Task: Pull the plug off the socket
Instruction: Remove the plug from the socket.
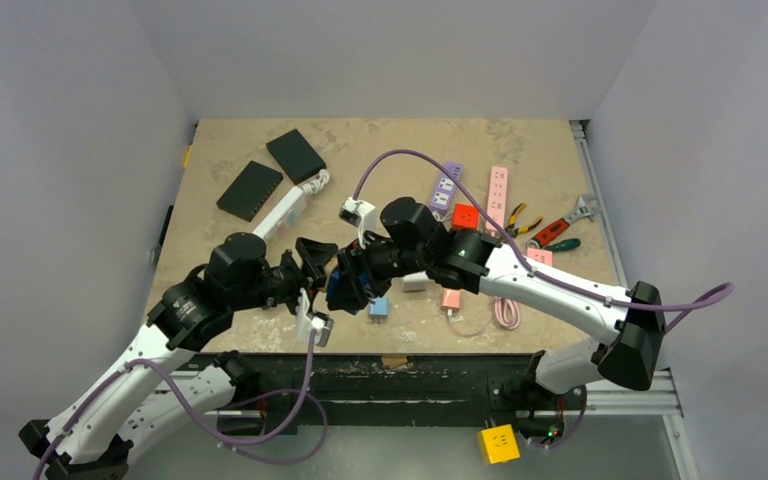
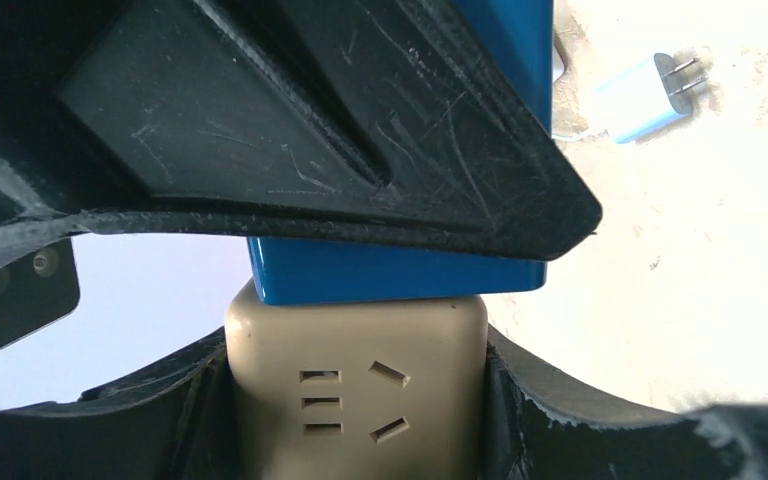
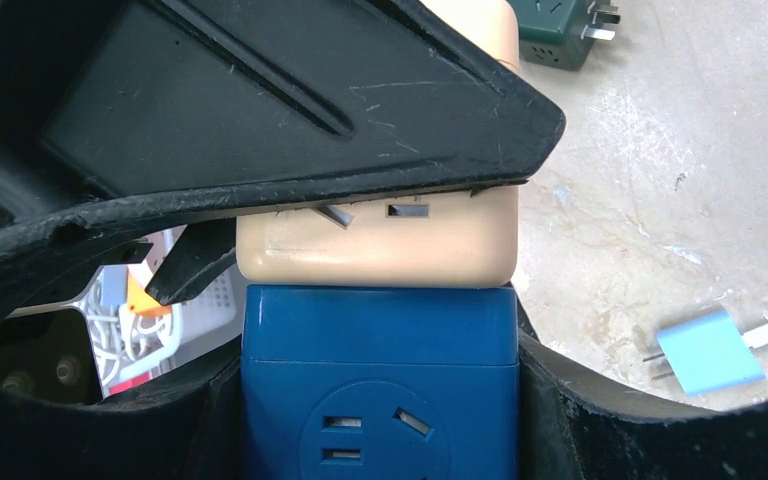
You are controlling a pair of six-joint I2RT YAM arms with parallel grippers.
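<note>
from above, the left gripper [image 1: 312, 262] and the right gripper [image 1: 352, 282] meet nose to nose near the middle of the table [image 1: 380, 135]. the blue plug [image 1: 337, 290] just shows between them, and the socket is hidden here.

in the left wrist view, the left gripper is clenched on the beige socket [image 2: 355, 400]. the blue plug sits flush on its far end, straight ahead of the gripper.

in the right wrist view, the right gripper looks clamped on the blue plug, with the beige socket pressed against it straight ahead and no gap at the seam. the joined pair's long axis runs from one gripper to the other, left to right, so the pull likely wants to go straight along that line.
</note>
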